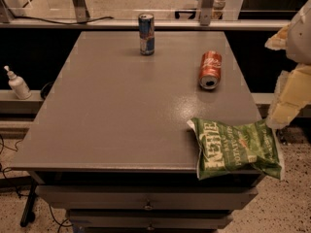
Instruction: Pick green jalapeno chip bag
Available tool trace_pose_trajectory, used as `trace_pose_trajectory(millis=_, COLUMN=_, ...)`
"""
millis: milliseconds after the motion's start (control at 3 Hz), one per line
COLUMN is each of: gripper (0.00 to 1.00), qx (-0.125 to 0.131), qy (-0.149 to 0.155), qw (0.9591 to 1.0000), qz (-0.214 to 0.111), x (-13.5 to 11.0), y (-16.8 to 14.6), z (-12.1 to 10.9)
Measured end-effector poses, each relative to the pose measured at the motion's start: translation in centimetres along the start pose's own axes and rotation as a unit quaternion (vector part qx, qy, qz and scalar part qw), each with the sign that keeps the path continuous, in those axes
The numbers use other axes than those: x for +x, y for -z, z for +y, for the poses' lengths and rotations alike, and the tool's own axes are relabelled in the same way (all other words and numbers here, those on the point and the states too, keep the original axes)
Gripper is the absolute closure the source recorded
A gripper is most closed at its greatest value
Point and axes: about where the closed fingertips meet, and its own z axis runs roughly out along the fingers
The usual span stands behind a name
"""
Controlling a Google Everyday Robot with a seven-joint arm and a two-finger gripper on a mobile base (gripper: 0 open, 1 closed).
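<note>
The green jalapeno chip bag [236,148] lies flat at the table's front right corner. It is crinkly green foil with white "Kettle" lettering, and its lower edge hangs slightly over the table's front edge. My gripper [290,93] comes in from the right edge of the camera view as pale cream parts. It hovers just right of the table, above and to the right of the bag, and does not touch it.
An upright blue and silver can [146,33] stands at the back centre of the grey table [116,110]. A red can [210,70] lies on its side at mid right. A white pump bottle [17,83] sits on a ledge at left. Drawers sit below the tabletop.
</note>
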Motion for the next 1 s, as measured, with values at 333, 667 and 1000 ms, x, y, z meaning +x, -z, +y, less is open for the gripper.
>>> trace_pose_trajectory(millis=333, gripper=0.0, qx=0.0, qy=0.0, qw=1.0, qz=0.0, x=0.0, y=0.0, z=0.0)
trace_pose_trajectory(millis=667, gripper=0.0, qx=-0.009, qy=-0.019, qw=0.9996, qz=-0.018, x=1.1, y=-0.9, z=0.2)
trace_pose_trajectory(millis=1000, gripper=0.0, qx=-0.032, qy=-0.064, qw=0.9968, qz=-0.034, x=3.3, y=-2.8, z=1.6)
